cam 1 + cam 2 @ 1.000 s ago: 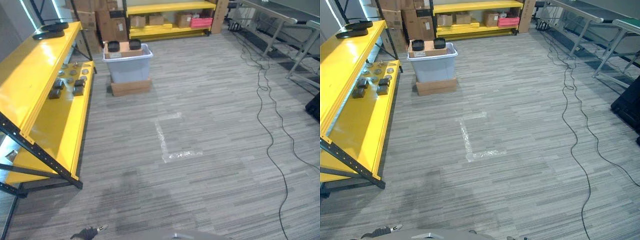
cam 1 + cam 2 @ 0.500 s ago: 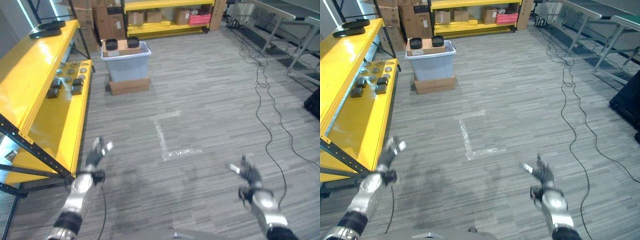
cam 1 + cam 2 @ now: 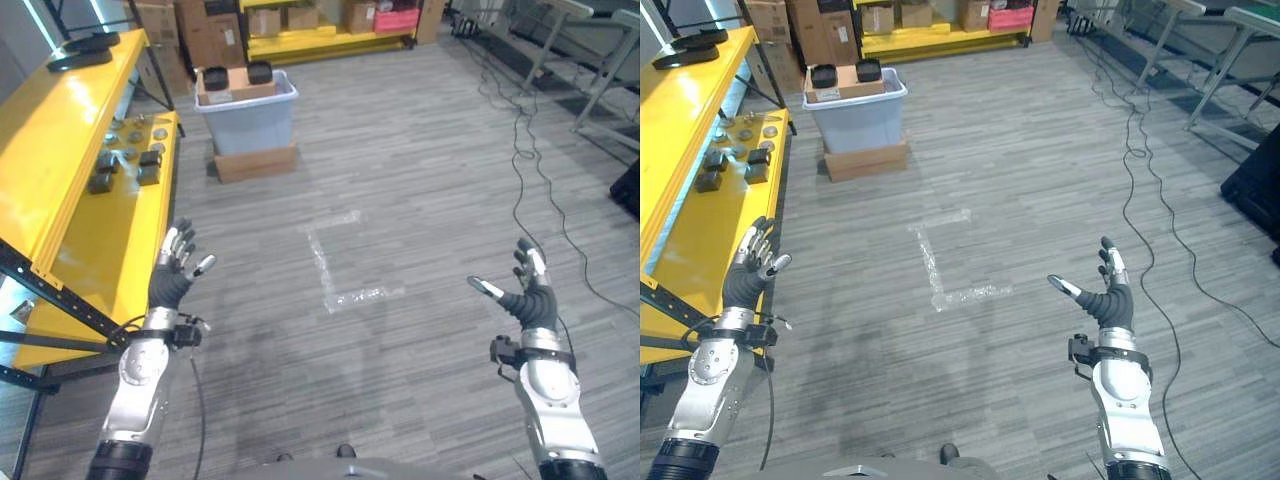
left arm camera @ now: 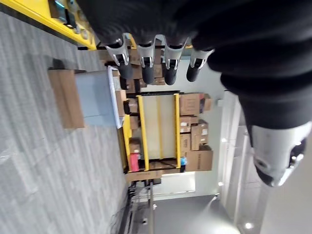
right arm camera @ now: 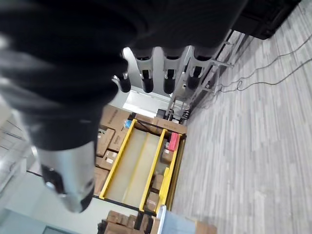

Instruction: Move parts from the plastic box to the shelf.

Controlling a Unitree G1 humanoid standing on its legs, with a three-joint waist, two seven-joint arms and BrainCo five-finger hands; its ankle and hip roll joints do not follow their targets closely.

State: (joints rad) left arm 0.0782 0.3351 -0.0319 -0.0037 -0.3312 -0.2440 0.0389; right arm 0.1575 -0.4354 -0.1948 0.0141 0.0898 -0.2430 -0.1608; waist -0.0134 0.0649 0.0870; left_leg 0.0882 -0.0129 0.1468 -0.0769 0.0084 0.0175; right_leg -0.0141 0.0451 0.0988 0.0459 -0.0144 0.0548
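Two tiers of yellow shelf (image 3: 75,150) run along beside the left hand (image 3: 172,278) and stretch well ahead of it, small dark and metal parts (image 3: 125,165) lying on the lower level far forward of its fingertips. Farther ahead of that hand, a grey plastic box (image 3: 247,118) sits on a flat cardboard box (image 3: 256,164), with black parts (image 3: 216,77) at its rim. Both hands hang above the carpet with fingers spread wide, empty; the right hand (image 3: 527,296) is well apart, beside a black cable (image 3: 545,215).

You have one plastic box (image 3: 246,118) holding two black parts (image 3: 216,77), one cardboard box (image 3: 256,162) beneath it, and two hands (image 3: 172,277) raised.
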